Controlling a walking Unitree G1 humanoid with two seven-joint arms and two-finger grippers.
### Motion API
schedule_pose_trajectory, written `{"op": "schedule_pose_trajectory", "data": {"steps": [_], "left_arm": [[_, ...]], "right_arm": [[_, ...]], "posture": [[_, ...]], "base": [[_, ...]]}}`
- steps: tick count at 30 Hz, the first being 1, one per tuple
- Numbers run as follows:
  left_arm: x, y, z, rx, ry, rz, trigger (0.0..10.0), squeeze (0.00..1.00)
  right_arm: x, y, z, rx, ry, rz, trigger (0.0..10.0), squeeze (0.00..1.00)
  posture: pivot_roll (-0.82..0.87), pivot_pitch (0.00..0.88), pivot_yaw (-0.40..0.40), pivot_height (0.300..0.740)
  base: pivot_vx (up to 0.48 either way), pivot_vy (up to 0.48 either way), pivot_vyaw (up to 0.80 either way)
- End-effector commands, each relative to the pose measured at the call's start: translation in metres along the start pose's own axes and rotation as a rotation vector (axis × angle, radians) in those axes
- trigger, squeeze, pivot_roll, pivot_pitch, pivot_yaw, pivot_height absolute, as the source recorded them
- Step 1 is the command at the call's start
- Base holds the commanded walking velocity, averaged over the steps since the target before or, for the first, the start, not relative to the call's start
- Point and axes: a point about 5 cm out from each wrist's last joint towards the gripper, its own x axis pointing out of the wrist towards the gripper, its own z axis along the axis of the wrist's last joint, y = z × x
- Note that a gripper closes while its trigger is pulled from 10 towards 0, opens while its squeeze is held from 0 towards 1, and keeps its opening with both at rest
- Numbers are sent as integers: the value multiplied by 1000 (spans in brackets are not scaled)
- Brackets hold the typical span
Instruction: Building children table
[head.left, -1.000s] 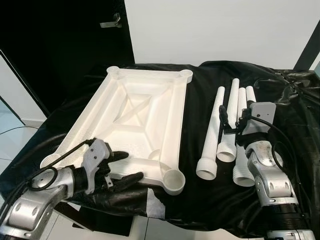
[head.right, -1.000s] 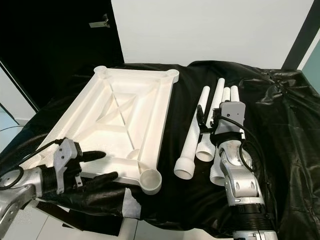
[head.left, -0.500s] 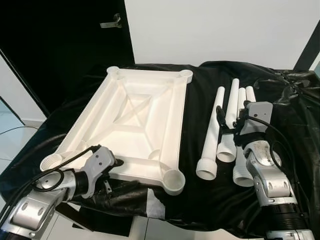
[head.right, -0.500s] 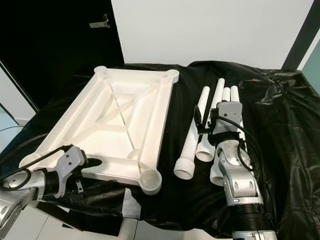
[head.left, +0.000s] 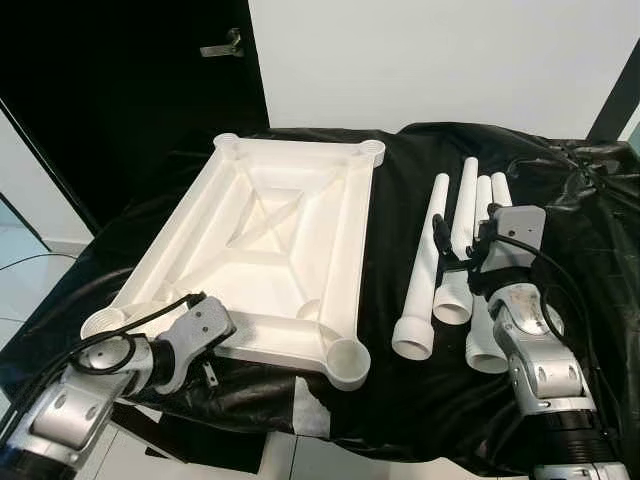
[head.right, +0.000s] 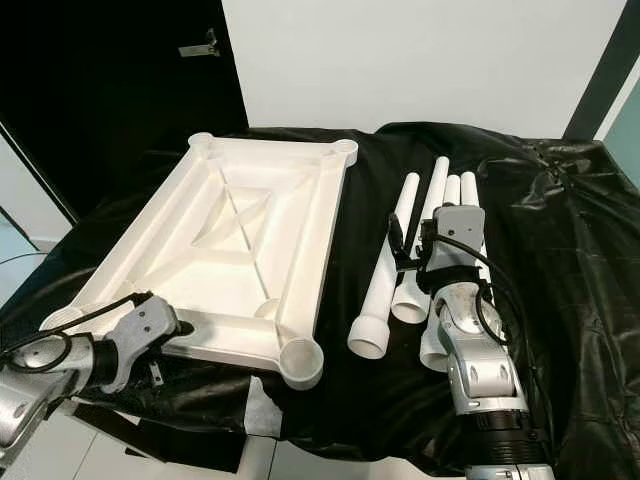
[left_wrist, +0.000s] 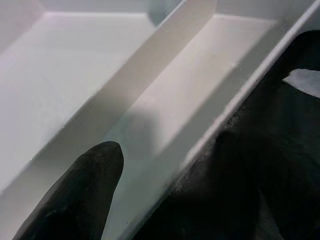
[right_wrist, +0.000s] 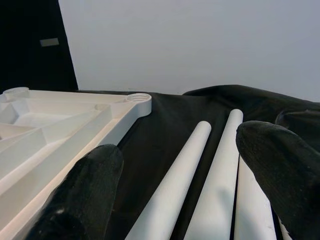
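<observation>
At the near left edge, the left gripper (head.left: 222, 322) is open at the tabletop (head.left: 270, 225) rim. The right gripper (head.left: 458, 243) hovers wide open above the legs (head.left: 455, 255).

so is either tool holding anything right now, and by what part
The left tool sits at the near edge of the white tabletop, one finger over its rim; it is open, not gripping. The right tool is open above the white legs, holding nothing.

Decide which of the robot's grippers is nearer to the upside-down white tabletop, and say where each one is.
Left. The left gripper is at the near edge of the tabletop, one finger over its rim. The right gripper hovers above the white legs, off to the tabletop's right.
</observation>
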Motion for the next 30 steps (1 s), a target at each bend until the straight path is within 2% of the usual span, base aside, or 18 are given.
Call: {"op": "schedule_pose_trajectory", "data": {"steps": [1,3,4,5,14,22,23,30], "left_arm": [[4,6,-3,-6,31,113,10000,0],[5,7,-2,-7,32,122,9922,0],[8,7,-1,-5,31,126,3216,0],[9,8,0,-8,32,131,0,0],[16,11,16,7,-12,171,0,0],[27,9,27,10,-33,234,0,0],[29,10,26,3,-9,264,10000,0],[34,8,36,-18,-50,260,10000,0]], "right_arm": [[-1,1,0,7,9,-8,10000,0],[-1,1,0,7,9,-9,10000,0],[-1,1,0,8,10,-13,10000,0],[-1,0,0,9,11,-16,10000,0],[-4,-2,-2,14,23,-41,10000,0],[-5,-1,-3,21,29,-48,10000,0],[-5,-1,-3,22,29,-49,10000,0],[-5,-1,-4,27,36,-50,10000,0]], "posture": [[-12,0,56,740],[-15,0,61,740],[-18,0,64,740],[-20,0,67,740],[-22,0,77,740],[-23,0,80,740],[-26,0,82,740],[-25,0,78,740]], "base": [[0,0,0],[0,0,0],[0,0,0],[0,0,0],[0,0,0],[0,0,0],[0,0,0],[0,0,0]]}}
